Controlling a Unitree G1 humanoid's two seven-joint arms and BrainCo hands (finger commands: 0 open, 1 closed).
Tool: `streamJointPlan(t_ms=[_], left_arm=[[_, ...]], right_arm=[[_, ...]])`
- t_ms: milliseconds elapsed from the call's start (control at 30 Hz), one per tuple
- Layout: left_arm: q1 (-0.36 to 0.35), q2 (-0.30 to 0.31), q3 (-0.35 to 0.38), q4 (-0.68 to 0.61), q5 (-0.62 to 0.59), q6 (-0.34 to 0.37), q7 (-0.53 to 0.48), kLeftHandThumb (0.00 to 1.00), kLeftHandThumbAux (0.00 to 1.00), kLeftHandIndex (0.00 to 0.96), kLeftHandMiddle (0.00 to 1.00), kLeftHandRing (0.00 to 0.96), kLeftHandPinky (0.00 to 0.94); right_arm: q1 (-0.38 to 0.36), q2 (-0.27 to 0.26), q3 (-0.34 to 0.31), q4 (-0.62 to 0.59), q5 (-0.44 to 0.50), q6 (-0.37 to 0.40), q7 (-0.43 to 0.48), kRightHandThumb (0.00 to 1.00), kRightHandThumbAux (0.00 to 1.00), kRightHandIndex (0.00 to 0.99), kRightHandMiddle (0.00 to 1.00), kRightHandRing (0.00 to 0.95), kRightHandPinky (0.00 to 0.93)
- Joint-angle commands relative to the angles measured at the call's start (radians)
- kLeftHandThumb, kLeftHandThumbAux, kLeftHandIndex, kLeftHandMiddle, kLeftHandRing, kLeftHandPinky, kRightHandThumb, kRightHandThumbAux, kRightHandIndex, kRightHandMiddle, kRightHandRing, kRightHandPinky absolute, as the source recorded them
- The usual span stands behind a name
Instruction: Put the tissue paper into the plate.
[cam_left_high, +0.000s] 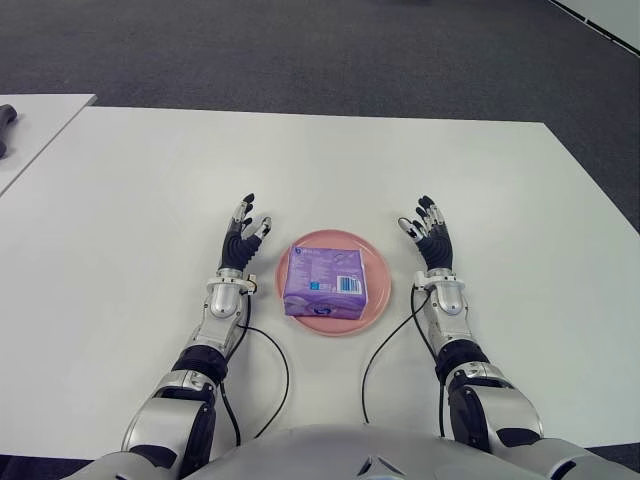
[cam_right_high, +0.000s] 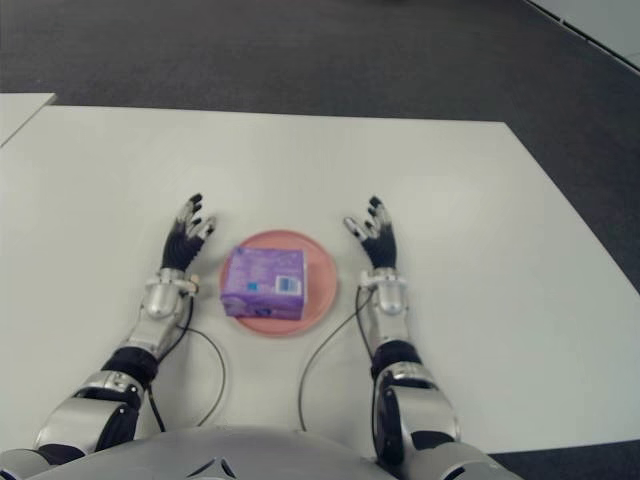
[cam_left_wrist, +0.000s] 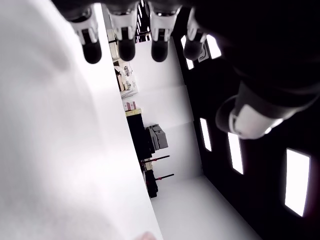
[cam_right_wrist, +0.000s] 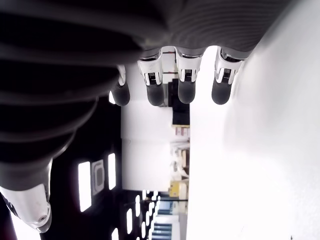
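Observation:
A purple pack of tissue paper (cam_left_high: 324, 281) lies flat inside the round pink plate (cam_left_high: 375, 259) on the white table (cam_left_high: 130, 190). My left hand (cam_left_high: 243, 236) shows just left of the plate, its fingers spread and holding nothing. On the plate's right side my right hand (cam_left_high: 428, 232) is likewise open and apart from the rim. The wrist views show only straight fingertips (cam_left_wrist: 126, 47) and fingertips (cam_right_wrist: 186, 87) with nothing between them.
Thin black cables (cam_left_high: 275, 385) loop across the table near my forearms. A second white table (cam_left_high: 35, 125) with a dark object (cam_left_high: 6, 122) stands at the far left. Dark carpet (cam_left_high: 330, 50) lies beyond the table's far edge.

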Motion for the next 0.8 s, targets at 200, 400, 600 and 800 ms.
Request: streamJointPlan(t_ms=[200, 400, 600, 800], left_arm=[[0.025, 0.009, -0.009, 0.023, 0.006, 0.023, -0.005, 0.000, 0.588, 0.000, 0.000, 0.000, 0.000], [0.028, 0.011, -0.014, 0.019, 0.014, 0.022, 0.001, 0.000, 0.583, 0.000, 0.000, 0.000, 0.000], [0.043, 0.019, -0.025, -0.002, 0.034, 0.015, 0.004, 0.000, 0.564, 0.000, 0.000, 0.000, 0.000], [0.055, 0.018, -0.030, -0.022, 0.036, 0.023, -0.002, 0.000, 0.537, 0.000, 0.000, 0.000, 0.000]], right_arm=[[0.072, 0.016, -0.003, 0.064, 0.004, 0.059, -0.001, 0.116, 0.607, 0.018, 0.045, 0.042, 0.075], [0.074, 0.017, -0.003, 0.063, 0.003, 0.058, -0.003, 0.116, 0.607, 0.018, 0.045, 0.042, 0.075], [0.077, 0.017, -0.002, 0.059, 0.003, 0.057, -0.002, 0.116, 0.607, 0.018, 0.045, 0.042, 0.075], [0.081, 0.017, -0.002, 0.055, 0.004, 0.056, -0.001, 0.116, 0.607, 0.018, 0.045, 0.042, 0.075]])
